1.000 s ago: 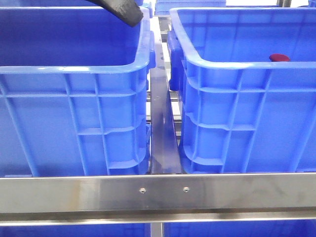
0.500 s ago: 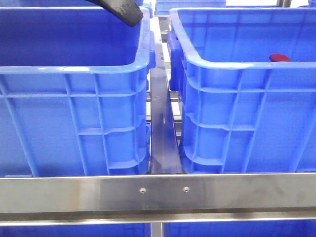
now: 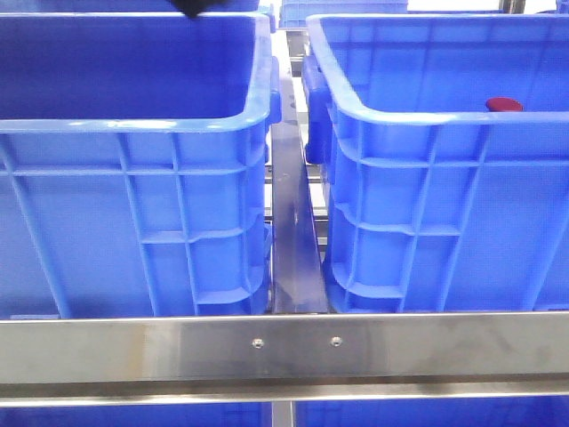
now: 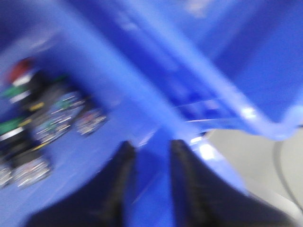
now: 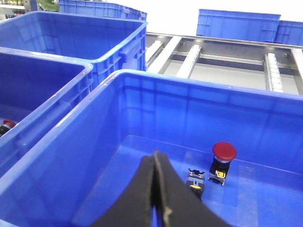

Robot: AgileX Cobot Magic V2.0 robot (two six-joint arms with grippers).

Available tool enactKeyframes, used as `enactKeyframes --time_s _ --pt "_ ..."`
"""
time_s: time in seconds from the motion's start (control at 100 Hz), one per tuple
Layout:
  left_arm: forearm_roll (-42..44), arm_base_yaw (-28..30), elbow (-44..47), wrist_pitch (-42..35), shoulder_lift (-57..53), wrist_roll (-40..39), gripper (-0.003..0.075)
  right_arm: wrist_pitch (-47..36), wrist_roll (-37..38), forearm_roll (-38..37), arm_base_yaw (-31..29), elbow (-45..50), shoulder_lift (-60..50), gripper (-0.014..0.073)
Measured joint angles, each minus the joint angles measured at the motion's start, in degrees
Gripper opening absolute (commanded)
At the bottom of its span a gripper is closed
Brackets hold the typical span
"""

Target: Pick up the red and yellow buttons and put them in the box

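The left blue crate (image 3: 133, 124) holds a blurred heap of several buttons (image 4: 33, 118), one with a red cap (image 4: 20, 70). My left gripper (image 4: 150, 146) hangs over that crate's floor, open, with only blue plastic between its fingers; the front view shows just a dark tip (image 3: 197, 7) at the top edge. In the box (image 5: 118, 94), the right blue crate (image 3: 427, 116), a red button (image 5: 224, 151) stands upright beside a yellow button (image 5: 195, 184). The red button's cap (image 3: 503, 104) peeks over the rim. My right gripper (image 5: 156, 155) is shut and empty, above the box floor near the yellow button.
A steel rail (image 3: 293, 231) runs between the two crates and a steel crossbar (image 3: 284, 347) spans the front. More blue crates (image 5: 236, 23) and a roller conveyor (image 5: 189, 59) lie beyond. Another red-capped button (image 5: 7, 124) shows in the neighbouring crate.
The left gripper's dark fingertip, earlier over the left crate's back right corner, has moved up and left, almost out of the front view. Crates and red button unchanged.
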Motion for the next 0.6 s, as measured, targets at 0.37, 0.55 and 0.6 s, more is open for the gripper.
enactKeyframes --time_s 0.37,0.55,0.6 --pt "17.4 0.0 9.8 -6.2 -8.7 -15.5 -0.0020 0.1 0.0 0.0 0.0 0.0 0.0 -0.0067" --pt "17.8 0.0 18.0 -12.6 -15.9 -16.5 -0.0020 0.1 0.0 0.0 0.0 0.0 0.0 -0.0067" --pt "17.9 0.0 20.1 -14.5 -18.2 -16.6 -0.0020 0.1 0.0 0.0 0.0 0.0 0.0 -0.0067"
